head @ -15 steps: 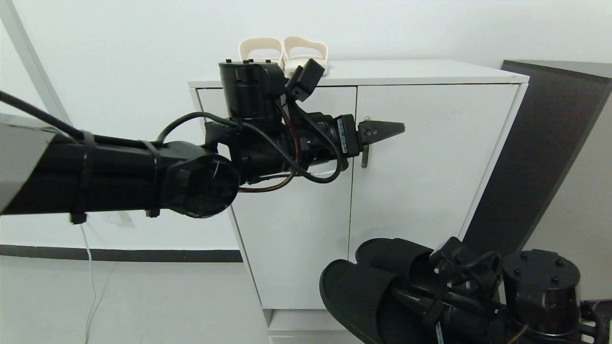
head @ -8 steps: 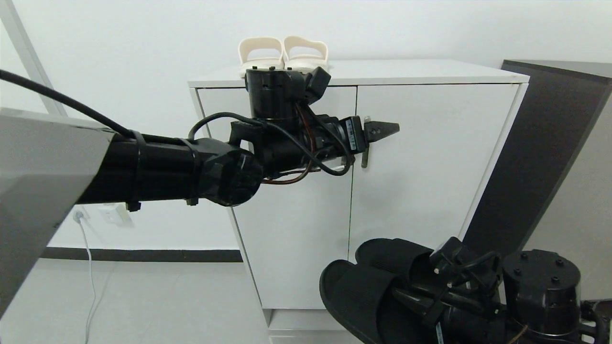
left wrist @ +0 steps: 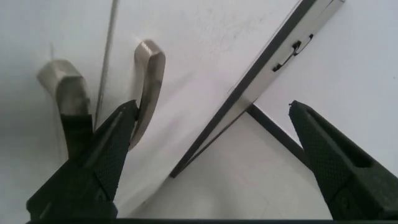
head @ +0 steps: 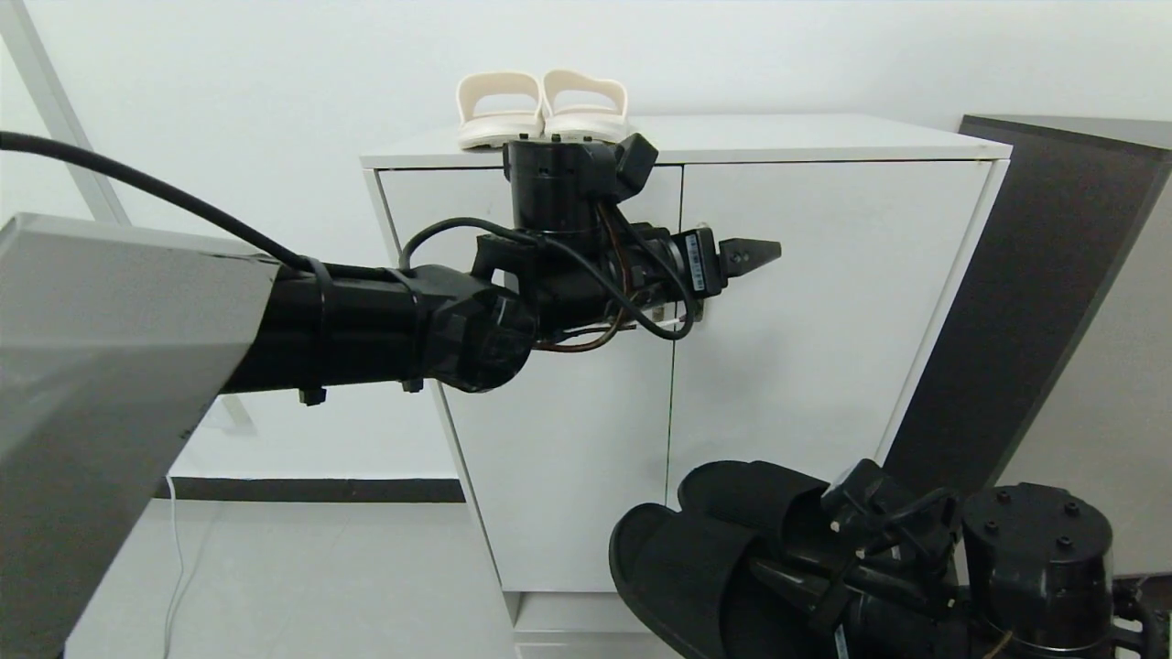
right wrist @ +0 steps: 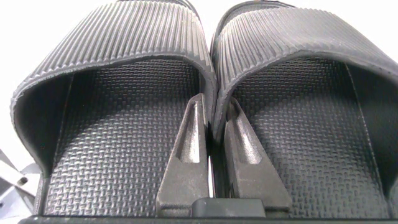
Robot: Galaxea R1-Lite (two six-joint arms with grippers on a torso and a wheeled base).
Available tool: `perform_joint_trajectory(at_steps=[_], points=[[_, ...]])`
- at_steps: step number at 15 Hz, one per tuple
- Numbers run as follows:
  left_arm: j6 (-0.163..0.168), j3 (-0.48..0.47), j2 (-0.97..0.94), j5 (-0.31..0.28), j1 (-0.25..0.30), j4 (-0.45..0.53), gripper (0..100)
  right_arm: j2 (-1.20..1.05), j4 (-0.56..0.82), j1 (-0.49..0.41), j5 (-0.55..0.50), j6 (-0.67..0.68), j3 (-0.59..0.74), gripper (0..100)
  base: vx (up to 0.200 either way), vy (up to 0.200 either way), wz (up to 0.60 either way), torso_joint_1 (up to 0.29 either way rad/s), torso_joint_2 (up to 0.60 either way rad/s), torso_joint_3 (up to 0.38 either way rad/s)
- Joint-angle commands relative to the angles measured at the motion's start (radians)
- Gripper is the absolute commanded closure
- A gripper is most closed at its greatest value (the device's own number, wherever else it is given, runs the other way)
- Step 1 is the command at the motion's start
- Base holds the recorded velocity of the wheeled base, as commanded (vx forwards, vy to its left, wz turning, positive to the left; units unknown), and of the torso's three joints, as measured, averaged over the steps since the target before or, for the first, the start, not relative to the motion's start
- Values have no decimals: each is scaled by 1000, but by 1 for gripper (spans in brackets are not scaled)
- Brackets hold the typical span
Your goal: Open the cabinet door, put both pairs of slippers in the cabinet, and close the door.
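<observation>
My left gripper is held out level in front of the white cabinet, up near the top of its two doors, both of which sit flush and closed. Its fingers are spread wide apart. In my left wrist view the right door's metal handle lies just inside the gap, close beside one finger; I cannot tell whether they touch. The left door's handle is just across the seam. A white label on that wrist carries print too small for me to read. My right gripper is low, in front of the cabinet's lower right part. It is clamped on the black slippers, pinching the two adjoining inner walls together so the pair hangs side by side. The cream slippers stand side by side on the cabinet's top, toward its left end. A dark panel leans just beside the cabinet's right side.
</observation>
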Motion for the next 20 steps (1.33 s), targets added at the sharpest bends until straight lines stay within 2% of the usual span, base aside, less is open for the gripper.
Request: perform_joint_trajectory(at_steps=[1, 2, 10, 14, 20], points=[[-2, -2, 10, -1, -7, 1, 0, -15, 3, 24, 0, 0, 10, 100, 0, 0, 0, 0, 0, 0], [-4, -2, 11, -1, -7, -1, 100, -20, 1, 31, 0, 0, 16, 100, 0, 0, 0, 0, 0, 0], [-7, 29, -13, 0, -10, 2, 100, -23, 4, 67, 5, -2, 38, 100, 0, 0, 0, 0, 0, 0], [-10, 135, -87, -1, -14, -3, 100, -29, 4, 90, 17, 0, 45, 100, 0, 0, 0, 0, 0, 0], [-56, 276, -234, -1, -36, -6, 100, -21, 6, 112, 20, 0, 48, 100, 0, 0, 0, 0, 0, 0]])
